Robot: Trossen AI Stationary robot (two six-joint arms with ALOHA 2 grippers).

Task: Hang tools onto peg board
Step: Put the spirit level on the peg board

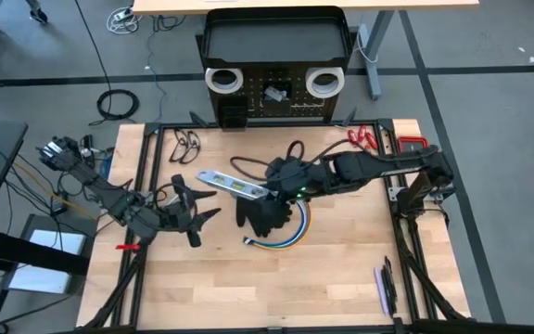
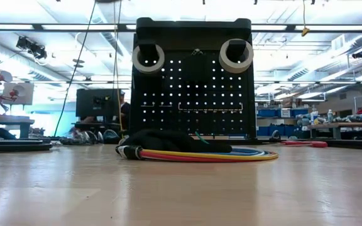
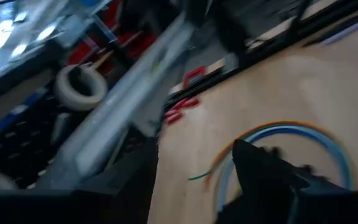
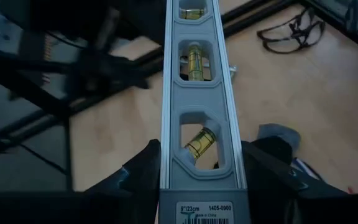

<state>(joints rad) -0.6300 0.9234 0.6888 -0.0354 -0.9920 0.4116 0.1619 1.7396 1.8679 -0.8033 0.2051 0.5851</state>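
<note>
High: level (image 1: 234,184) clamped end-on in right gripper (image 1: 265,191) mid-table; left gripper (image 1: 196,212) beside it, spread, holding nothing. Tape rolls (image 1: 222,80) on peg board (image 1: 274,100). Low: cable coil (image 2: 207,154), black glove, peg board with tape rolls. Right wrist: level's vials (image 4: 199,143) visible.

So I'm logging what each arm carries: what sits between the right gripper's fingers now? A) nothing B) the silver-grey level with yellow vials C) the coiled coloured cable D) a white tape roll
B: in the right wrist view the level runs straight out from between the right gripper's two dark fingers, which press its sides.
</note>
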